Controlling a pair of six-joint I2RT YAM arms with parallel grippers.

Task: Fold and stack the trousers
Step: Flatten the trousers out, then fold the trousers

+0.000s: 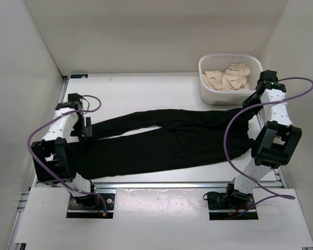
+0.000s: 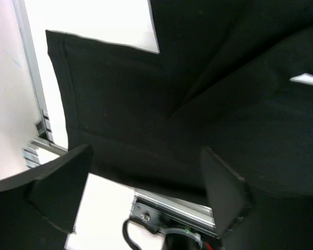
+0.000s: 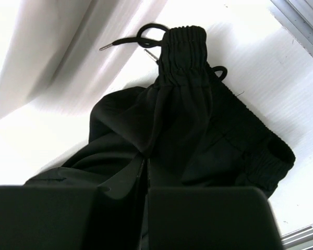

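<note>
Currently you're at the start of the fold: the trousers (image 1: pixel 167 138) lie spread across the desk (image 1: pixel 146 91), legs left, waistband (image 3: pixel 183 39) right, with your right fingers (image 3: pixel 208 219) squeezed together on a ridge of fabric near the waist and your left fingers (image 2: pixel 62 192) wide apart above the leg hems (image 2: pixel 68 78). Next, I'd judge, the left must close on a hem so both ends lift together. Mind the white basket (image 1: pixel 219 96) of beige cloth (image 1: pixel 229 77) just behind the waist end, and the loose drawstring (image 3: pixel 130 39).
</note>
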